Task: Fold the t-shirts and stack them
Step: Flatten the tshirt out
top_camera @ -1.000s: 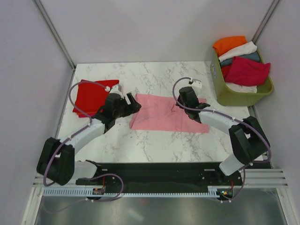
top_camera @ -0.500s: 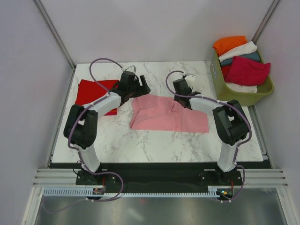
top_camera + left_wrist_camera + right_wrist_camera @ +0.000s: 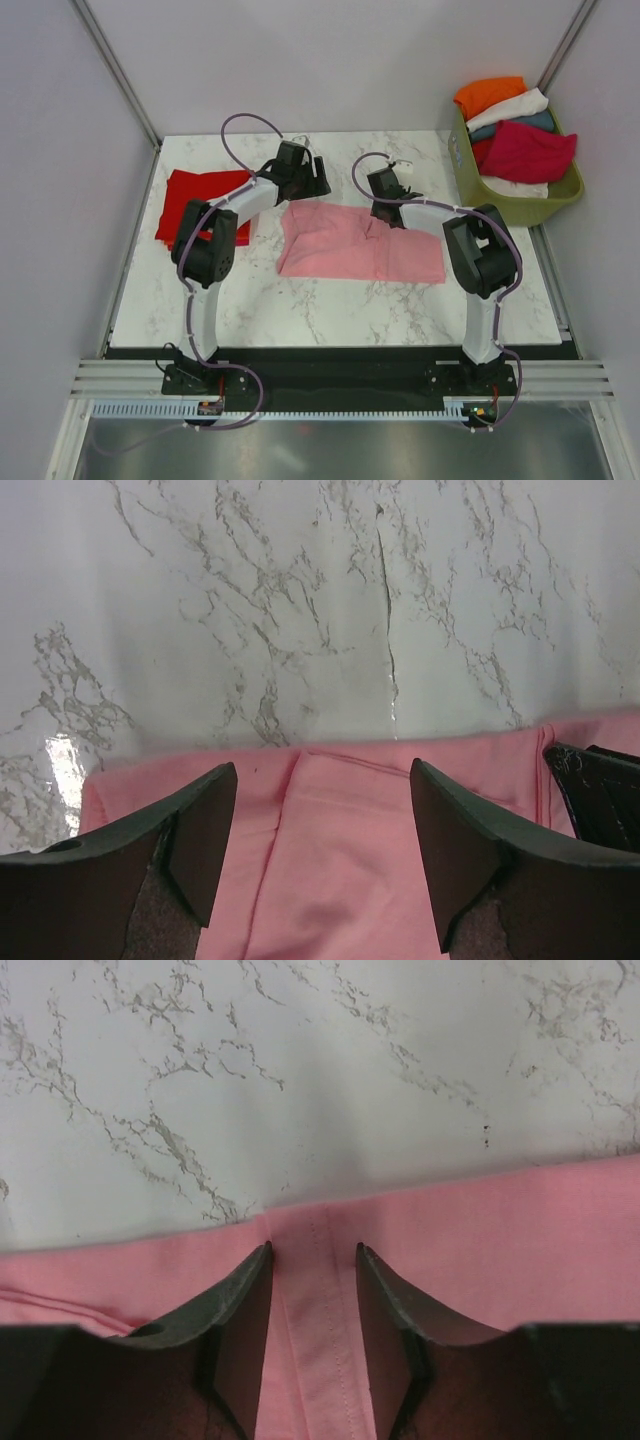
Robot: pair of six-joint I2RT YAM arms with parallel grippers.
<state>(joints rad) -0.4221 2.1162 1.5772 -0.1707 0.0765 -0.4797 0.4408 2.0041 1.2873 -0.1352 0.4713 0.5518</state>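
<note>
My pink t-shirt lies mid-tabletop, its long axis running left to right. Its far hem sits directly beneath both tools: the left gripper is spread wide, and the right gripper is half-parted astride a stitched band (neither pinching cloth yet, I judge).

Red shirt partly hidden behind left arm.

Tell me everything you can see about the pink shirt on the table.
The pink shirt is plain soft cloth, lying flat on the marble table, partly folded into a rough rectangle with a stitched seam at its far edge. The left gripper and right gripper are at that edge, jaws open.
</note>
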